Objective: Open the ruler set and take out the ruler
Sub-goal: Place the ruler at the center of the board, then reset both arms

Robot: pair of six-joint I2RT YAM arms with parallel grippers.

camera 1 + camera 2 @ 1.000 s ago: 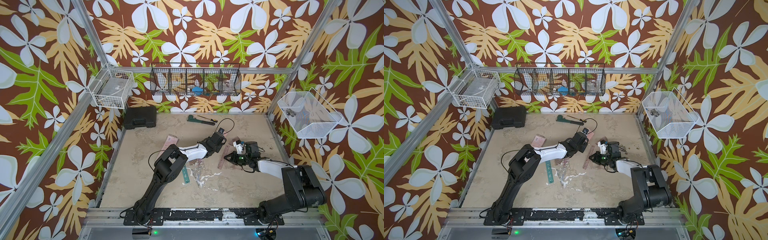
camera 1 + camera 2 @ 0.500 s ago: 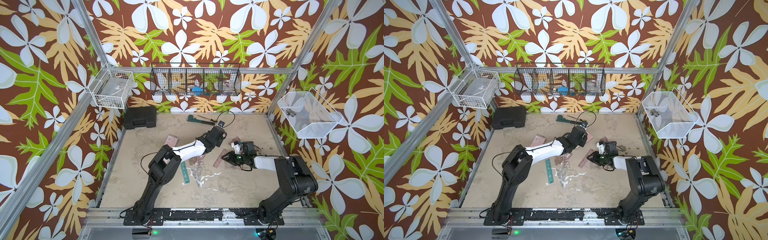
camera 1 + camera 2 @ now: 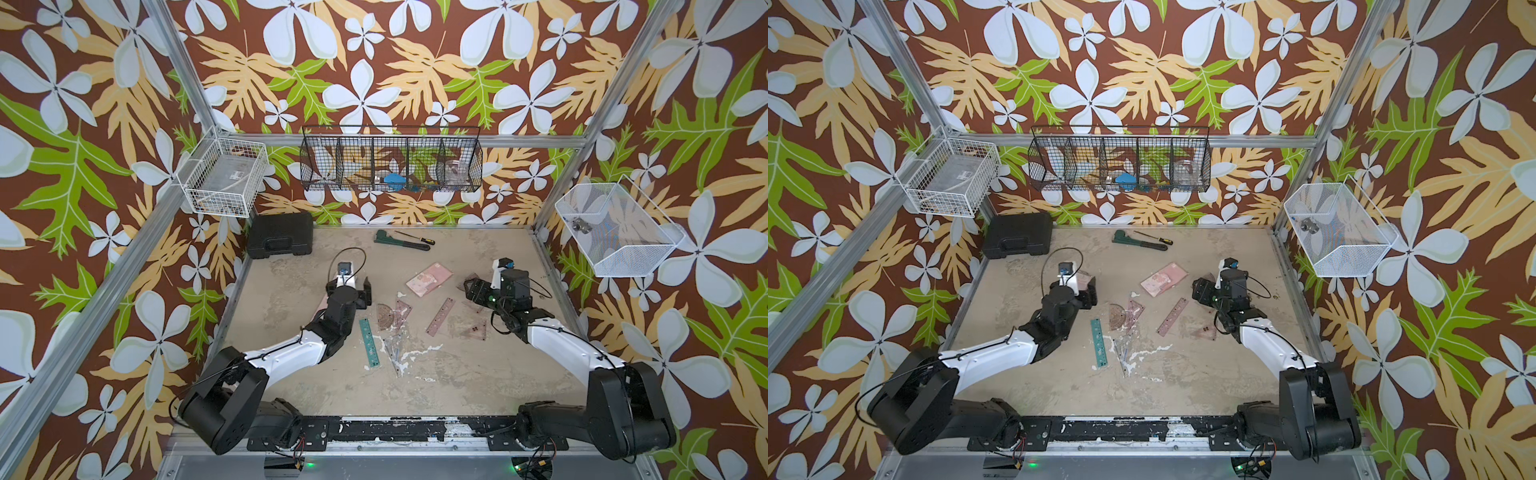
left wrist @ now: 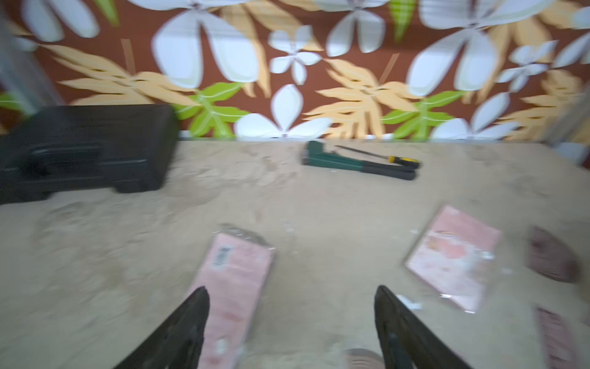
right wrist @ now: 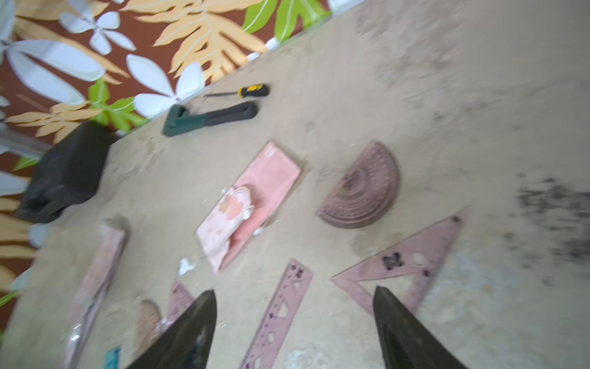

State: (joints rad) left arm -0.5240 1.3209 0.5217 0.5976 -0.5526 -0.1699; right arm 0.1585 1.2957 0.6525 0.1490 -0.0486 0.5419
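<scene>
I see both arms low over the tabletop (image 3: 478, 374), left end effector (image 4: 292, 290) and right end effector (image 5: 293, 292) each with jaws apart, gripping nothing. The pink ruler set (image 3: 428, 279) lies flat between them, with the mauve ruler (image 3: 440, 316) loose just beside it.

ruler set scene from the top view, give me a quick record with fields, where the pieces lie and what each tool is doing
left tool: open, empty
right tool: open, empty
pink packet: flat on table
pink ruler: out, bare on table, apart from pink packet
green ruler: on table by left arm
protractor: between the two rulers
set square: on table by right arm
</scene>
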